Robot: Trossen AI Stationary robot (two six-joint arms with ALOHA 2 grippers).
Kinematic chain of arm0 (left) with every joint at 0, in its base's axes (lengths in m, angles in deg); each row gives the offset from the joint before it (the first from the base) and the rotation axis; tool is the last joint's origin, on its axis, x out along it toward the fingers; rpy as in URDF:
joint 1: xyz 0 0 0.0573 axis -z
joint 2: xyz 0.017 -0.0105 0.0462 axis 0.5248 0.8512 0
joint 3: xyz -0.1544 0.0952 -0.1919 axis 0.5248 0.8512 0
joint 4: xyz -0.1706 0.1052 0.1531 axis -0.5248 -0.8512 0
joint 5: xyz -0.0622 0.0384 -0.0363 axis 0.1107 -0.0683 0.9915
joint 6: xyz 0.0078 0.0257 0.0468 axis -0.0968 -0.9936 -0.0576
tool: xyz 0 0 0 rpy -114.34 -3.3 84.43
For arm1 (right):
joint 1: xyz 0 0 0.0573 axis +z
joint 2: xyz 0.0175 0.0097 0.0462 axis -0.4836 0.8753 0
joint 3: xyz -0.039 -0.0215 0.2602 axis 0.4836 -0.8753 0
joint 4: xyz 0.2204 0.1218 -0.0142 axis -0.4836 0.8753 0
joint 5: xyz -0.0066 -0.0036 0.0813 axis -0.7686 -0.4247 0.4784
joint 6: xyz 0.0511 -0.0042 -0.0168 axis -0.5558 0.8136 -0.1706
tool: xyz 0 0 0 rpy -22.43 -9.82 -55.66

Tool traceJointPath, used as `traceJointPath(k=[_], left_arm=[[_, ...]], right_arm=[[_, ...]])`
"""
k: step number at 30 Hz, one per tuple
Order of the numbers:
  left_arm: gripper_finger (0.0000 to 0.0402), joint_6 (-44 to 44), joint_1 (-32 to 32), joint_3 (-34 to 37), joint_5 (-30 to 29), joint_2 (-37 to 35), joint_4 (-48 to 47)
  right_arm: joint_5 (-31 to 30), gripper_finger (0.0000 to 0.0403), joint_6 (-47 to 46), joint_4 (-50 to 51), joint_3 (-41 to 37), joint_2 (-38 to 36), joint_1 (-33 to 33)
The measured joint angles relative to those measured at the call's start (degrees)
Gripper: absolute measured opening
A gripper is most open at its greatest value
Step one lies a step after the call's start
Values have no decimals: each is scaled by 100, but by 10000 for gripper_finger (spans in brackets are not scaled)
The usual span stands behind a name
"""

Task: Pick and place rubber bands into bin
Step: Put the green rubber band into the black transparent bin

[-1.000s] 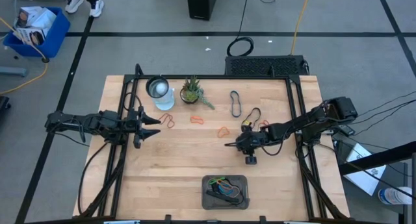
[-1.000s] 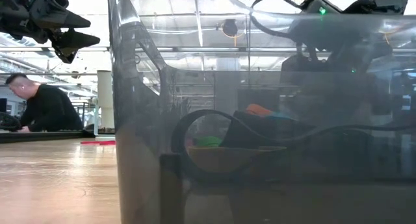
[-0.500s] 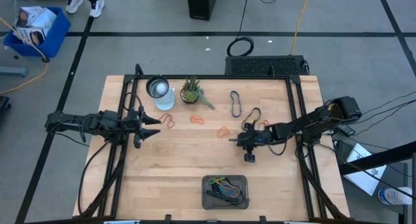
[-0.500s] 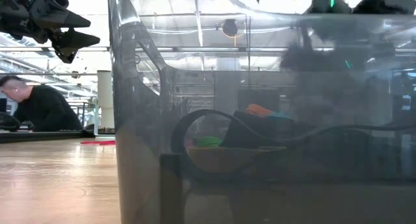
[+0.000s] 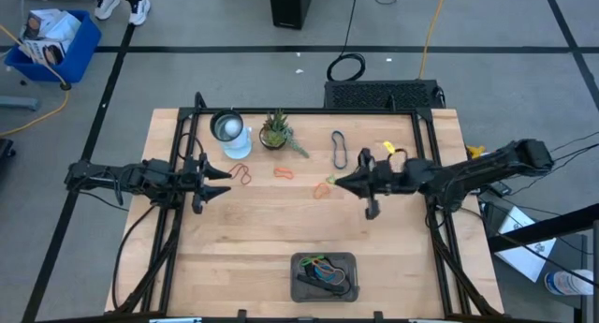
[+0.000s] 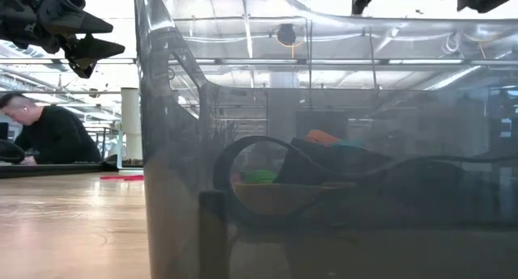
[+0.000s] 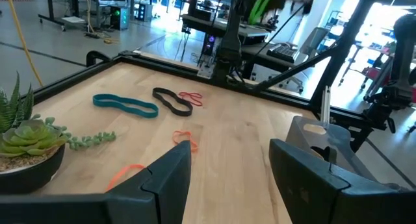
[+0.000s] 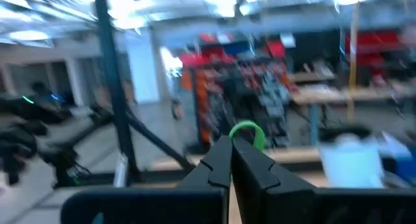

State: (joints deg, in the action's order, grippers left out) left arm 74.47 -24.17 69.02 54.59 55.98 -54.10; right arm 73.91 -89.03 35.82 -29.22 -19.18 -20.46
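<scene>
My right gripper (image 5: 337,183) is raised over the middle of the table, pointing toward its left edge, and is shut on a green rubber band (image 8: 247,130). Beneath its tips an orange band (image 5: 321,190) lies flat on the wood. A teal band (image 5: 338,148), a black band (image 5: 365,164) and more orange bands (image 5: 284,172) lie flat at the far side. The dark grey bin (image 5: 325,274) sits at the near edge with several bands inside. My left gripper (image 5: 223,181) is open and empty at the table's left, above the wood. My right gripper pinches the green band between its two shut fingertips (image 8: 221,160). A small loop of the band (image 8: 249,128) stands out beyond the tips. The fingers lie about level, pointing toward the table's left. The band is lifted clear of the table.
A potted succulent (image 5: 276,131) and a glass (image 5: 229,131) stand at the far left of the table. The bin's wall (image 6: 178,190) fills most of the low view. A person (image 6: 48,133) sits in the room behind. Bare wood lies between the arms.
My right gripper has risen and gone toward the table's far edge, leaving the top of the low view. Its arm has swung from slanting across the table to lying nearly level with the right side. The left arm has kept still.
</scene>
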Motion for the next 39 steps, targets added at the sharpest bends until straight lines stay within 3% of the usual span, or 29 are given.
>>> traceJointPath(k=[3,7,13,18,30,39], left_arm=[[214,-34,-2,0,0,0,4],[214,-32,0,0,2,0,0],[214,-20,-1,0,4,0,-35],[214,-32,-2,0,4,0,-57],[214,-302,-2,-2,4,0,-221],[214,-443,0,0,4,0,-232]], right_arm=[[48,0,183,826,489,-171,86],[44,0,536,2758,1698,19,310],[18,0,586,4968,3576,1036,781],[-253,0,-241,6259,4446,1997,1202],[-96,0,-2748,6827,4531,3463,2207],[59,0,-3314,6964,4531,4506,2294]])
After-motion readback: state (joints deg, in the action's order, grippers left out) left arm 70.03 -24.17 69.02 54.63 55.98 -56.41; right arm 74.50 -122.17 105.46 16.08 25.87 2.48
